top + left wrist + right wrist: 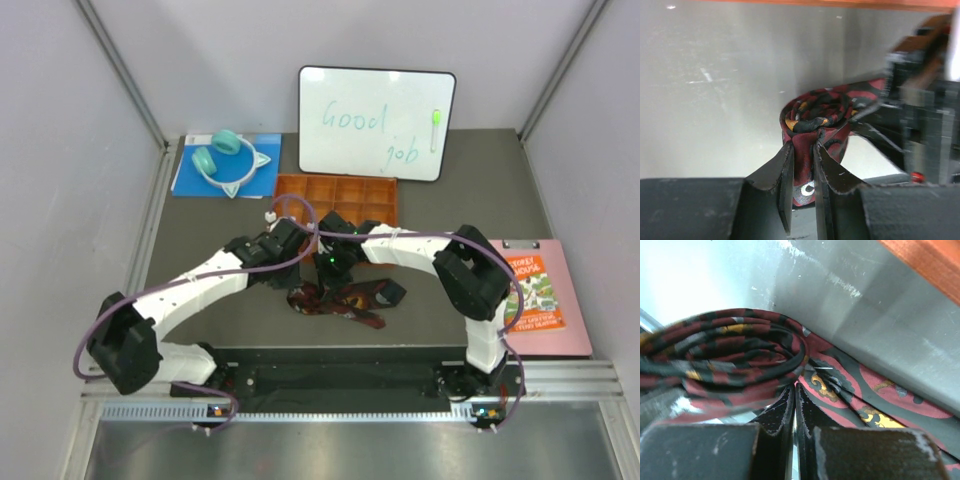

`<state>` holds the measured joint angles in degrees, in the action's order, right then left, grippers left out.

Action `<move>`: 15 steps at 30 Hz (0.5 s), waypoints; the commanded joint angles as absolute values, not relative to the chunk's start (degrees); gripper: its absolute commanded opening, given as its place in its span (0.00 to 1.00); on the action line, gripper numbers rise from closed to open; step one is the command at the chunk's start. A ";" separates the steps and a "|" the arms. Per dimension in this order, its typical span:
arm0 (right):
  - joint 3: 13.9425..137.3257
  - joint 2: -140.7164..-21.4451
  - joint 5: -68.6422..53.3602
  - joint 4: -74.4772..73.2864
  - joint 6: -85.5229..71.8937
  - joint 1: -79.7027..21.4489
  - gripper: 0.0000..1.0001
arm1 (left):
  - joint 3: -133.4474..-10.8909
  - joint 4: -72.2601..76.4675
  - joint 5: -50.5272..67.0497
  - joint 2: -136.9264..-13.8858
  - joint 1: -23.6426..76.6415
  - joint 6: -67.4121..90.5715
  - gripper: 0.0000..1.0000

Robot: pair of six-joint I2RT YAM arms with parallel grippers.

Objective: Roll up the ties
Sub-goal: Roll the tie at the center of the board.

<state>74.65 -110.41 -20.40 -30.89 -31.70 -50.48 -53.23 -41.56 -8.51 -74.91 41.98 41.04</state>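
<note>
- Left claw (801,150) first: its two fingers are clamped on a fold of the tie (820,112), right at the bottom of a partly wound coil. So yeah, it's got fabric.
- Right claw (794,401) has its fingers pretty much together, tips pushed up against the tie where the coil meets the loose tail. Can't tell if any cloth is actually pinched in there.
- From above, the tie (340,298) lies on the table between the two claws, near the front edge. The coiled bit is on the left and the tail trails off to the right. It's maroon-red with a black pattern and little gold bits.
- The table (190,220) is a dark grey mat, kinda scuffed and shiny in the wrist views.
- Just behind the claws is an orange tray (345,195) with compartments; what shows of it has nothing in it.
- Behind that, a whiteboard (375,120) leans on the back wall and says "Good job". A green marker (435,125) is stuck on it.
- Back left is a pair of teal cat-ear headphones (225,155) on a blue folder (195,180).
- On the right there's a pink clipboard (565,335) with an orange booklet (535,292) on it.
- The room is a booth of plain pale wall panels with metal framing.
- Count: two arms, one tie, one tray, one whiteboard, one marker, one pair of headphones, one clipboard.
</note>
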 commanded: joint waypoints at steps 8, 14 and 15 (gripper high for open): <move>75.94 -112.68 -20.92 -28.83 -32.70 -51.68 0.00 | -63.80 -44.38 -12.92 -86.38 52.99 41.92 0.02; 75.15 -112.24 -20.30 -29.35 -32.17 -51.68 0.00 | -68.46 -46.31 -14.85 -91.83 57.03 42.45 0.02; 74.97 -112.15 -20.04 -29.62 -32.08 -51.68 0.00 | -70.03 -46.75 -15.55 -92.45 57.48 42.54 0.02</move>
<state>73.87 -111.94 -20.64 -32.67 -32.82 -49.54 -64.31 -49.52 -18.39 -88.64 51.11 48.12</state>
